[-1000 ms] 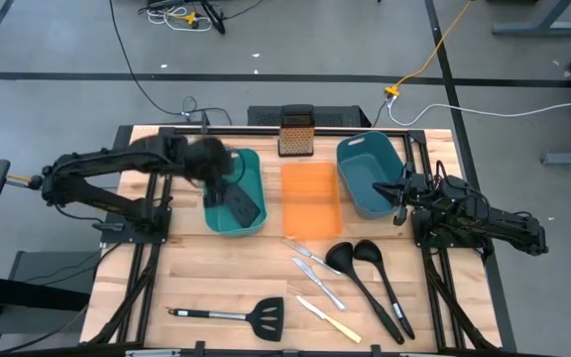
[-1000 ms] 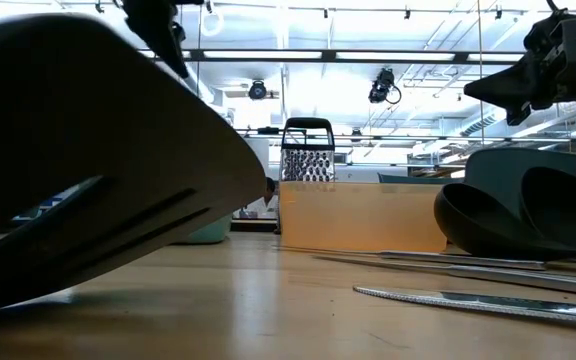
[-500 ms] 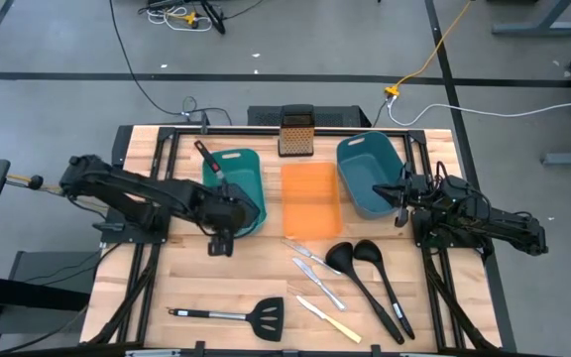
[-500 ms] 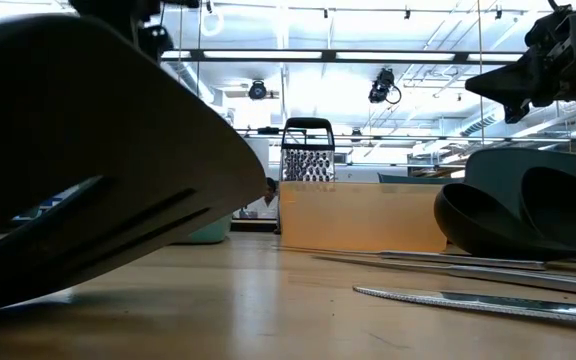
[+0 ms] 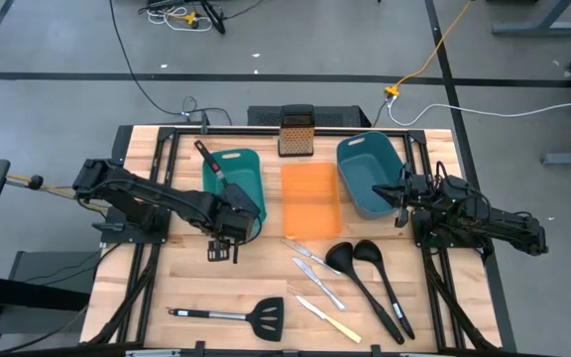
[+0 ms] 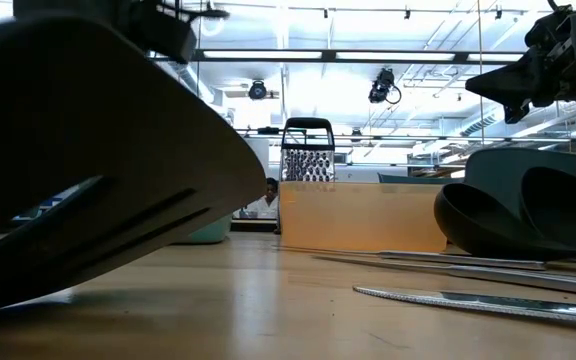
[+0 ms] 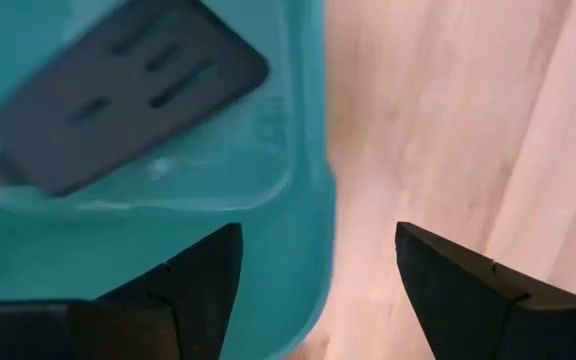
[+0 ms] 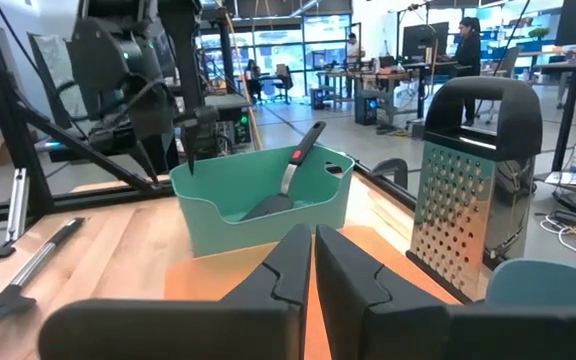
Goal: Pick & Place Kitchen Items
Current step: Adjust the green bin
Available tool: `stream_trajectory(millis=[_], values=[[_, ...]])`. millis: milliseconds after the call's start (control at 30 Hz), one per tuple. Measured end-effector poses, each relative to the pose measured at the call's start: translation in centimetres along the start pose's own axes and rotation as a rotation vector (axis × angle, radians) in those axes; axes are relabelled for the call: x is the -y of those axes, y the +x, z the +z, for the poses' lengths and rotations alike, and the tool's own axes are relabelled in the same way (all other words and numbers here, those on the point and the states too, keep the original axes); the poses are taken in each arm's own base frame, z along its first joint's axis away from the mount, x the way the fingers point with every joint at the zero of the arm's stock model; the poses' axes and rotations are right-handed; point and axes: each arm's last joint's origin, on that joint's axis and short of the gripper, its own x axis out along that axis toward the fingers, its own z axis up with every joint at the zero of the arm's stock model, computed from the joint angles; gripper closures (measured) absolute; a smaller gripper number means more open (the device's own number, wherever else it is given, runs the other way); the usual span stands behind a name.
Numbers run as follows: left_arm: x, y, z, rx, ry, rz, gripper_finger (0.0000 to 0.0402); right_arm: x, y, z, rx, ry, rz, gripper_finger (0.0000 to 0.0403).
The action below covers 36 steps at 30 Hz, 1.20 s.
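One black slotted spatula point(image 7: 128, 95) lies in the left teal bin point(image 5: 236, 183), blade on the bin's floor, handle point(image 5: 206, 157) leaning out over the far rim. My left gripper point(image 5: 223, 248) hangs open above that bin's near rim, pointing down and holding nothing. A second spatula point(image 5: 246, 315) lies flat near the table's front edge. Two ladles point(image 5: 370, 278), two silver knives point(image 5: 315, 270) and a yellow-handled knife point(image 5: 330, 322) lie on the wood. My right gripper point(image 5: 397, 193) waits shut, level, above the right teal bin point(image 5: 370, 174).
An orange tray point(image 5: 311, 198) sits between the two bins, with a dark box grater point(image 5: 295, 132) behind it at the far edge. Bare wood lies between the left bin and the near spatula. People show in the room beyond the table.
My left gripper has let go of the spatula and gone down and toward the table's near edge, from over the left bin to its near rim. The spatula has stayed in the bin, its handle now leaning out over the far rim.
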Motion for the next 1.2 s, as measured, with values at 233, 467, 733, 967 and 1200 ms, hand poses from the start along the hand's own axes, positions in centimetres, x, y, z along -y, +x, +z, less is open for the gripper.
stream_trajectory(millis=[233,467,733,967,1200], values=[[0.0,2.0,-0.3,0.003,0.014,-0.03,0.0139,0.0,0.0,0.0,0.0,0.001,0.0,0.0375],[-0.1,2.1,-0.5,-0.008,0.065,-0.002,0.02,0.0,0.0,0.0,0.002,0.0,-0.001,0.0375],[-0.2,2.1,-0.6,-0.021,0.092,0.011,0.0315,0.0,0.0,0.0,0.002,-0.001,-0.001,0.0375],[-0.3,2.1,-1.2,-0.083,0.13,0.004,0.0392,0.0,0.0,0.0,0.002,-0.001,-0.001,0.0375],[-1.0,2.1,-1.3,-0.114,0.134,0.027,0.038,0.0,0.0,0.0,0.002,-0.001,-0.001,0.0375]])
